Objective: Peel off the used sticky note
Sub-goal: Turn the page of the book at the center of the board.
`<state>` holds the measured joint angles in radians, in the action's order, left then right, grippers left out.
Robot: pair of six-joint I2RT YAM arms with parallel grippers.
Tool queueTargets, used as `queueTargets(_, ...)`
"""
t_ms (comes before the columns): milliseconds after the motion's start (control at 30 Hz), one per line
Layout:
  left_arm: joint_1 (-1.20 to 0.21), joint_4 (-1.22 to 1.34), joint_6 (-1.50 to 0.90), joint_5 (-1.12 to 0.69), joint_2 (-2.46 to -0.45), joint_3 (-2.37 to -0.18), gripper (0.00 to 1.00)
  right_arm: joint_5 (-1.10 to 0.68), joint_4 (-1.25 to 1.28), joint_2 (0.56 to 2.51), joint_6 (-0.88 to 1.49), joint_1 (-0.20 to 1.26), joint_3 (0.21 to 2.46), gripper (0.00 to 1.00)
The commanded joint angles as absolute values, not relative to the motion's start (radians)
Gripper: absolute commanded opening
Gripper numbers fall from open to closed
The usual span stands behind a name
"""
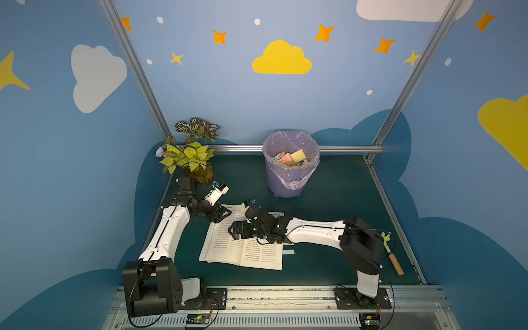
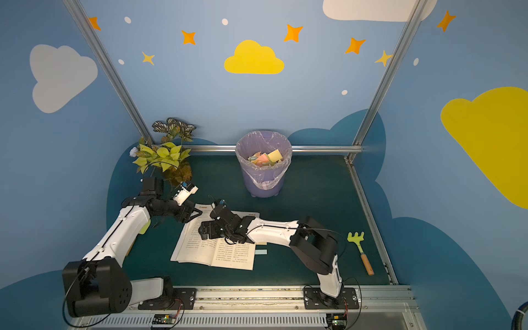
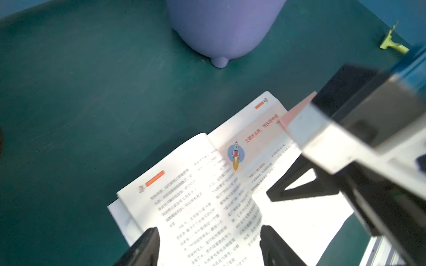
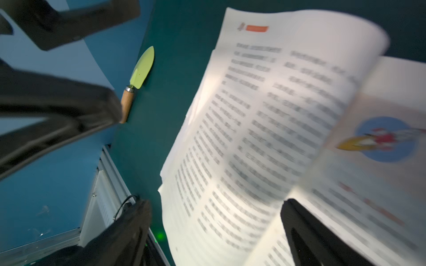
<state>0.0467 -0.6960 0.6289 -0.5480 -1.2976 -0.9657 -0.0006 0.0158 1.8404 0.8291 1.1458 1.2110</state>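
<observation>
Robot lab cell w/ alu frame (image 1: 138, 71)

Matt printed paper for the book (image 1: 243, 251). Dull, faintly scuffed green covering on the table (image 1: 343, 205). Smooth purple plastic for the bin (image 1: 278, 187), thin crinkled glossy film as liner (image 1: 298, 183). Wooden handle on the rake (image 2: 361, 251), green head smooth. Brushed metal rail (image 1: 348, 148). Glossy white shell on right arm (image 1: 314, 231).
</observation>
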Motion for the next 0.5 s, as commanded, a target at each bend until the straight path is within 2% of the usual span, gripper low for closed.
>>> queueTargets(0,-0.04,-0.687,0.584,-0.501,-1.281,-0.956,0.73,0.114,-0.053,1.673,0.808,1.097,1.082,0.95)
queueTargets(267,-0.333,-0.588,0.49,-0.517,-1.348,-0.94,0.74,0.187,-0.143,1.398,0.844,0.922,0.809,0.93)
queueTargets(367,-0.405,-0.536,0.465,-0.509,-1.422,-0.953,0.74,0.15,-0.117,1.361,0.84,0.853,0.749,0.91)
queueTargets(467,-0.448,-0.509,0.445,-0.51,-1.509,-0.989,0.72,0.115,-0.091,1.372,0.83,0.804,0.726,0.84)
